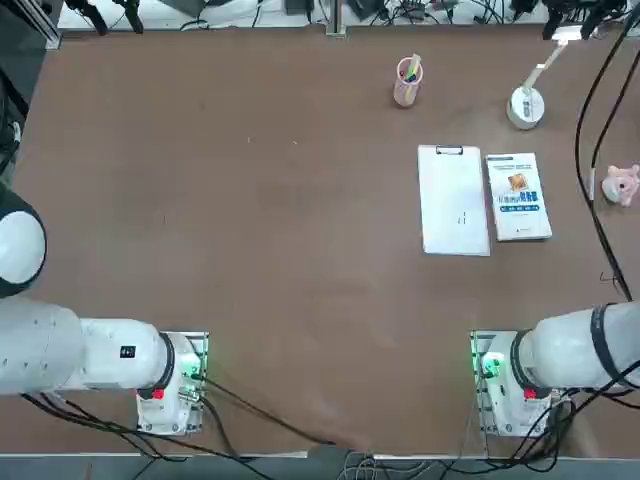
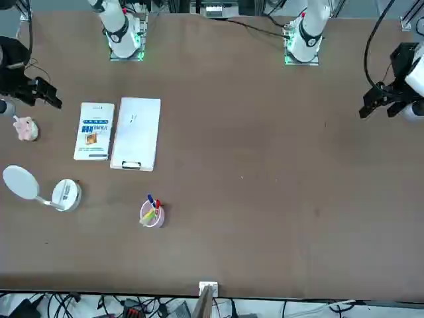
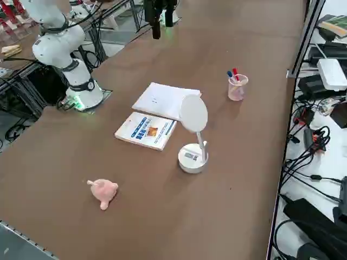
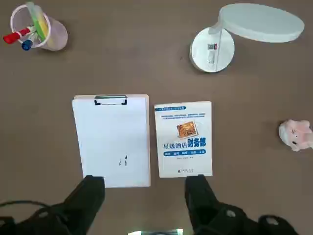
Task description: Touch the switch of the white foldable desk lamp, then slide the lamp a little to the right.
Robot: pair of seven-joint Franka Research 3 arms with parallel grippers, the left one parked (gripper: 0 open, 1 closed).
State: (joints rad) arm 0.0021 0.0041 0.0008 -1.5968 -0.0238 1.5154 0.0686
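While the right gripper (image 4: 144, 205) hangs high with its jaws spread wide and empty, the wrist view shows the white foldable desk lamp (image 4: 212, 49) beyond a book (image 4: 183, 139) and clipboard (image 4: 112, 139); the descent should probably target the marking on the disc base. Top view: lamp (image 1: 526, 106) at the far right, apart from the pen cup (image 1: 407, 82). Side view: round base, thin stem, flat head upright.

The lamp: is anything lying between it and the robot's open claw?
Yes. A book and a clipboard lie flat on the table between the open right gripper and the lamp. Being flat, they could probably be passed over.
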